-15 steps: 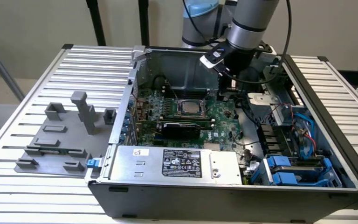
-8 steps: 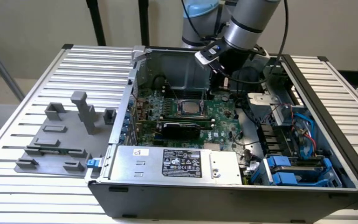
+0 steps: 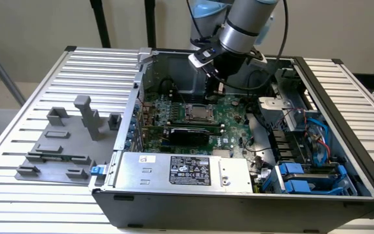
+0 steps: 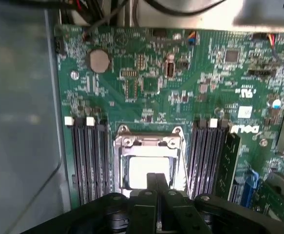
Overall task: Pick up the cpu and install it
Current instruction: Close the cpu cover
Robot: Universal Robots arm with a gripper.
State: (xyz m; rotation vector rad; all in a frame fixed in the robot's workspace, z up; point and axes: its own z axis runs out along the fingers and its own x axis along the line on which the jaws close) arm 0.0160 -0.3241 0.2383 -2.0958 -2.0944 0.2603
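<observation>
Nearest, along the front wall of the open black computer case [image 3: 239,209] on the slatted aluminium bench [image 3: 37,204]: silver metal power-supply box with a black label [image 3: 183,170]. Beside it, in the case's front corner on the exterior view's right: blue plastic drive caddies [image 3: 304,180].

Outside the case, on the bench toward the exterior view's left: grey plastic fixture blocks [image 3: 60,146], well apart from the arm.

Further in, flat on the case floor: green motherboard [image 4: 205,78], bearing a round silver coin cell [image 4: 99,61], with a black expansion card [image 3: 187,134] lying across it behind the power supply.

Beyond the card, near the middle of the board: square socket with a metal frame [image 4: 146,142], flanked on both sides by black memory slots [image 4: 88,161]. Seated flat inside that frame: small thin square silvery-white cpu [image 4: 144,170].

Hanging over the board just beyond the socket: black fingers [image 4: 151,187], pressed together, gripping nothing, apart from the cpu in the exterior view.

Farthest, rising past the rear wall of the case: silver-grey robot arm [image 3: 245,19].
</observation>
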